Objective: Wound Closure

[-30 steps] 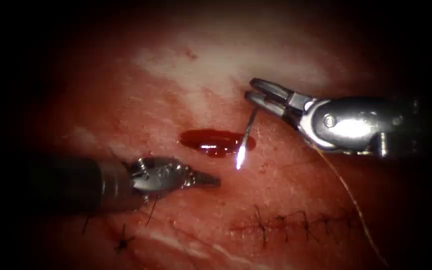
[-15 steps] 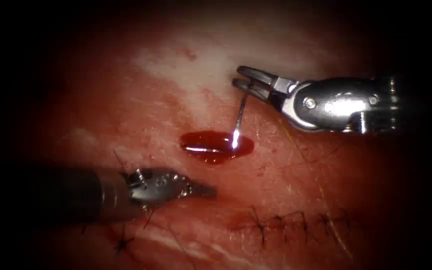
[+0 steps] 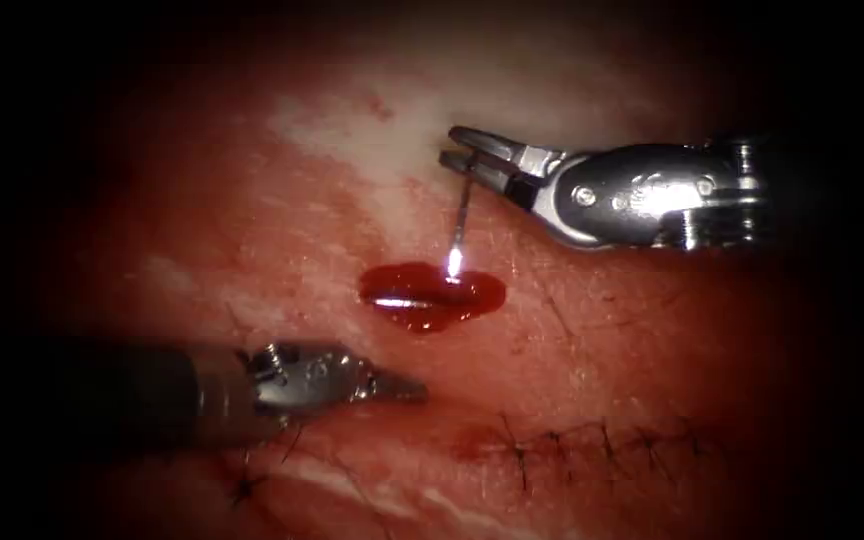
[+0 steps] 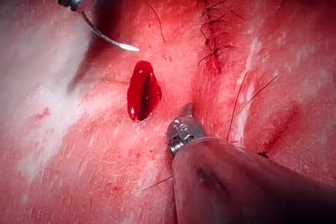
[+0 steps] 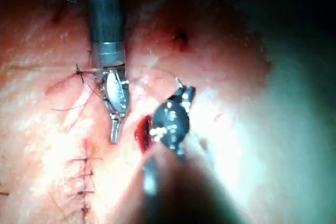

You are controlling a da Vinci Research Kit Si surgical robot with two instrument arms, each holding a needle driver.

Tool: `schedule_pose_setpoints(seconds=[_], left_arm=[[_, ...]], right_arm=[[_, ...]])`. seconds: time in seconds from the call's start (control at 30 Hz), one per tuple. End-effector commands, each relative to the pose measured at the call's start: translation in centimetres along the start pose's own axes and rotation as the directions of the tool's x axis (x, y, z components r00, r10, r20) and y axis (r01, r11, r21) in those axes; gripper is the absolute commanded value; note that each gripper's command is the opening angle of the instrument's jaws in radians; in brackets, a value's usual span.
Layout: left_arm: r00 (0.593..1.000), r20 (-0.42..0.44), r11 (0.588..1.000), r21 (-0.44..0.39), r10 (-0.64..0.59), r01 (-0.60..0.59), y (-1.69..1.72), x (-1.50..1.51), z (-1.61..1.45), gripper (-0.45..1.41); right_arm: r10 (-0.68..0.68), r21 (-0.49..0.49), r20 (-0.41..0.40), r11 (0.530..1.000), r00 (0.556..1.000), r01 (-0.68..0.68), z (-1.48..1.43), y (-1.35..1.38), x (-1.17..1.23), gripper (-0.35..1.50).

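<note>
Glossy red fluid (image 3: pixel 430 294), pink-white tissue (image 3: pixel 372 130), seemingly dark stitches (image 3: pixel 592 445)

Right arm's tool (image 3: pixel 462 152): bright polished-metal wrist housing, rounded and elongated, with one round pivot screw near its front and a second round fastener further back; two slim tapered metal jaws project from a narrower clevis; ridged hinge section at the rear, darkening into shadow.

Left arm's tool (image 3: pixel 400 387): long dark matte cylindrical shaft, ending in a lighter grey metal collar; small silvery wrist joint of lumpy, pinned links with a round screw head; short pointed grey tip. From its own wrist camera the shaft looks smooth and brownish-dark, capped by a shiny ringed metal joint (image 4: pixel 182 132).
</note>
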Motion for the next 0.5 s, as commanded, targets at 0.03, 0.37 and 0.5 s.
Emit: schedule_pose_setpoints(seconds=[0.03, 0.37, 0.5], left_arm=[[1.000, 0.000, 1.000, -0.001, -0.004, 0.004, 0.02, -0.04, 0.07, -0.38], [1.000, -0.017, 0.998, 0.052, -0.015, 0.016, 0.01, 0.42, -0.20, -0.32], [0.999, -0.048, 0.996, 0.089, 0.005, -0.001, -0.04, 0.64, -0.36, -0.32]], right_arm=[[-0.012, 0.006, -0.009, 1.000, 1.000, 0.012, 0.14, -0.11, -0.06, -0.35], [-0.065, 0.008, -0.031, 0.998, 0.997, 0.065, 0.18, -0.10, -0.09, -0.35], [-0.061, -0.006, -0.046, 0.998, 0.997, 0.061, 0.13, -0.05, -0.07, -0.35]])
